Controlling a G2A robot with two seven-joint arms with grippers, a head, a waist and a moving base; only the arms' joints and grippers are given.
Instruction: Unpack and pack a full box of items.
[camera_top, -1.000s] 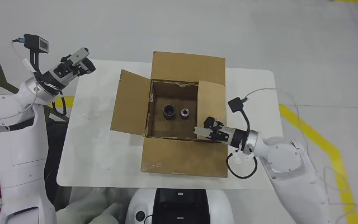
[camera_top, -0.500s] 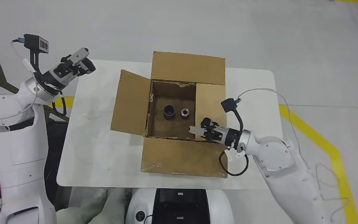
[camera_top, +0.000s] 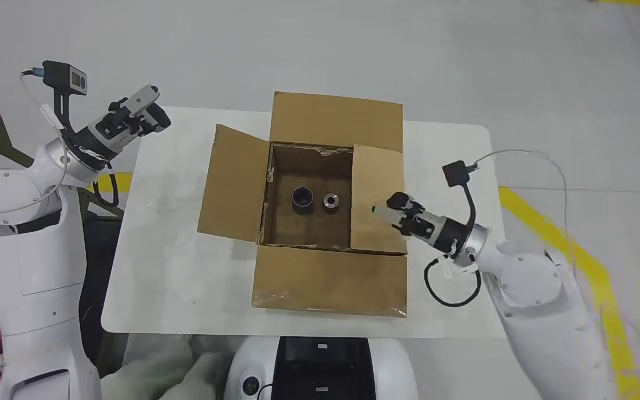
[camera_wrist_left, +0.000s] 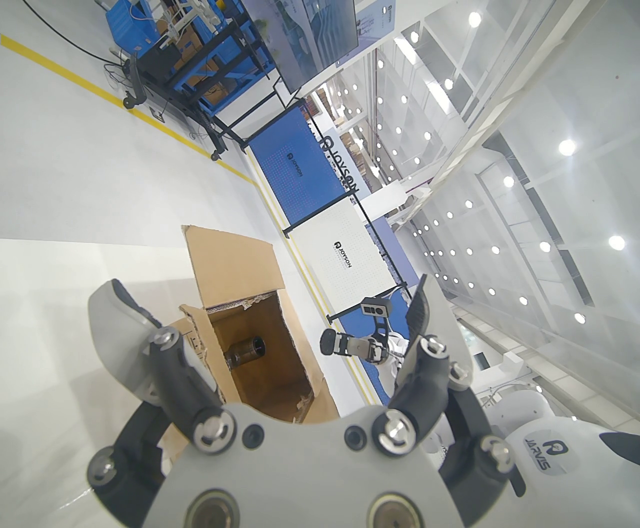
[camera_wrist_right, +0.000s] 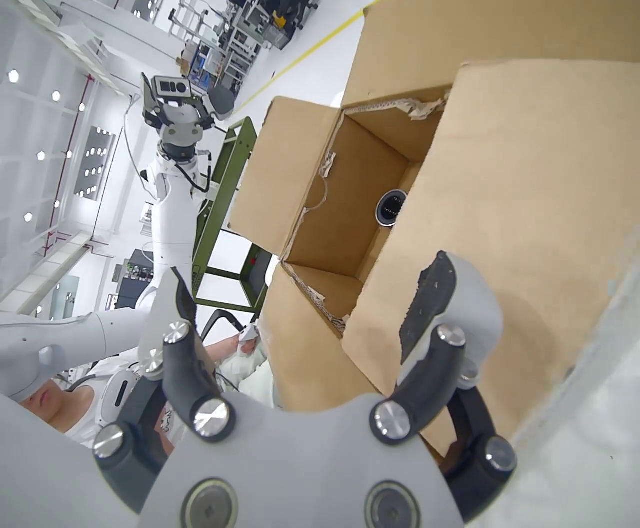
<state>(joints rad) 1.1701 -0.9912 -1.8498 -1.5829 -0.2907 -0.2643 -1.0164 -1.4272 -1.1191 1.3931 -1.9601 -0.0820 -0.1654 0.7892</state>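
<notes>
while the cardboard box (camera_top: 330, 280) sits open at the middle of the table (camera_top: 170, 270), three flaps folded out and the right one folded in, two items stand on its floor: a dark cylinder (camera_top: 302, 199) and, just beside it, a smaller metal ring (camera_top: 332, 201). top view gives both side by side. left wrist view catches the dark cylinder (camera_wrist_left: 243, 350) against the inner wall. right wrist view looks past the flap to one round, pale-rimmed item (camera_wrist_right: 390, 208); cannot tell which of the two. right gripper (camera_top: 388, 205) hangs over the box's right flap, beside the opening, fingers spread, nothing between them. left gripper (camera_top: 155, 106) is well apart from the box, at the table's far left corner, fingers likewise spread and empty.
</notes>
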